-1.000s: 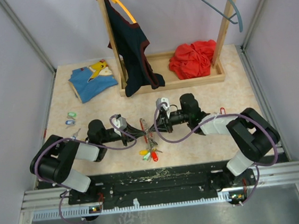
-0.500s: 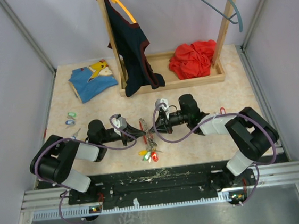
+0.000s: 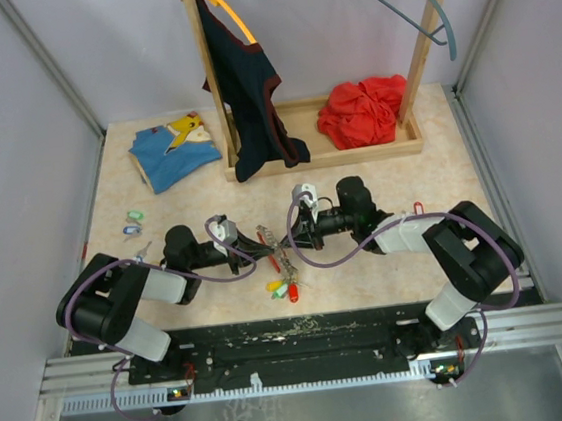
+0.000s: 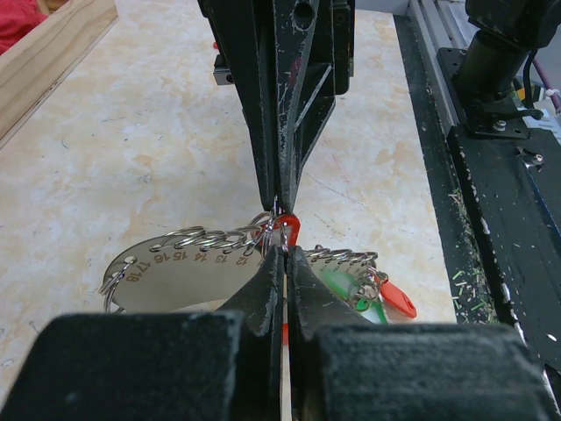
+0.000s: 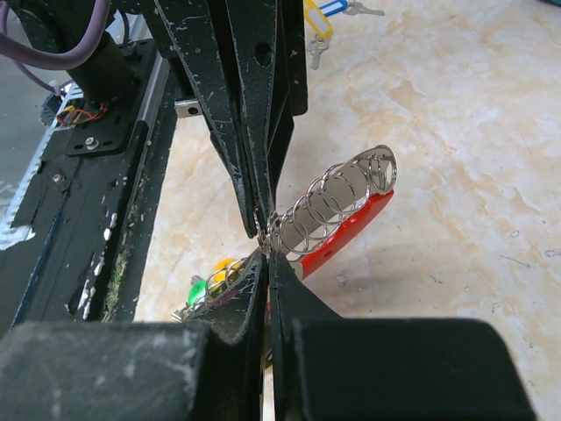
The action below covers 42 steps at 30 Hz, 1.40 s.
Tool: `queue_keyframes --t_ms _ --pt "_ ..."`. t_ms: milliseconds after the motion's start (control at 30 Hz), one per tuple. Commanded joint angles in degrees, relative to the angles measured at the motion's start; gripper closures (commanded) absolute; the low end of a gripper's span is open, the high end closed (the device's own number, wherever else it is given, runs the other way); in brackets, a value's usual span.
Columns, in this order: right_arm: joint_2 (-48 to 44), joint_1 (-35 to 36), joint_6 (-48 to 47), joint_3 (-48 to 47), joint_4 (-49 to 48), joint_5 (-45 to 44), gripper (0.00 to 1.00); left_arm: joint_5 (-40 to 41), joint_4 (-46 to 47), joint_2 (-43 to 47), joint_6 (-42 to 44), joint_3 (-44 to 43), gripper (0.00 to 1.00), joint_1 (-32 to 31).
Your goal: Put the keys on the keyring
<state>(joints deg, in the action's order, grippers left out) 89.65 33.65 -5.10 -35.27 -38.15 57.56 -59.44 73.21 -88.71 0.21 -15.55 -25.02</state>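
Note:
The keyring is a silver numbered plate (image 4: pixel 175 274) edged with a row of wire rings (image 5: pixel 337 200); it is held just above the table at the centre (image 3: pixel 280 255). Keys with green (image 4: pixel 351 285), red (image 4: pixel 399 303) and yellow (image 5: pixel 215 266) tags hang from it (image 3: pixel 281 289). A red tag (image 4: pixel 290 230) sits where the two grippers meet. My left gripper (image 4: pixel 285 254) (image 3: pixel 264 242) and right gripper (image 5: pixel 267 254) (image 3: pixel 291 238) are tip to tip. Each is shut on a ring at the plate's middle. Loose keys with green (image 3: pixel 134 217) and blue (image 3: pixel 132 228) tags lie far left.
A red-tagged key (image 3: pixel 418 206) lies by the right arm. A wooden rack base (image 3: pixel 320 151) holds a red cloth (image 3: pixel 361 110), with a dark garment (image 3: pixel 246 83) hanging from its post. A blue and yellow cloth (image 3: pixel 172 150) lies back left. The black rail (image 3: pixel 304 334) runs along the near edge.
Both grippers stay shut and tip to tip. The plate and the hanging tagged keys have shifted slightly, the bunch swinging a little to the right.

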Motion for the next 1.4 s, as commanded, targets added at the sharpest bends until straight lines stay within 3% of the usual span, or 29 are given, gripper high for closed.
queue_keyframes --t_ms 0,767,1367 --pt "0.13 0.42 1.26 -0.65 -5.06 1.97 1.0 -1.86 3.34 -0.19 -0.39 0.08 1.0 -0.32" --pt "1.1 1.06 -0.69 -1.91 -1.61 1.49 1.0 -2.17 3.81 -0.3 -0.7 0.08 1.0 -0.31" --pt "1.19 1.07 1.91 -1.4 -5.72 4.05 1.0 -2.04 3.74 -0.61 -0.84 -0.05 1.0 -0.35"
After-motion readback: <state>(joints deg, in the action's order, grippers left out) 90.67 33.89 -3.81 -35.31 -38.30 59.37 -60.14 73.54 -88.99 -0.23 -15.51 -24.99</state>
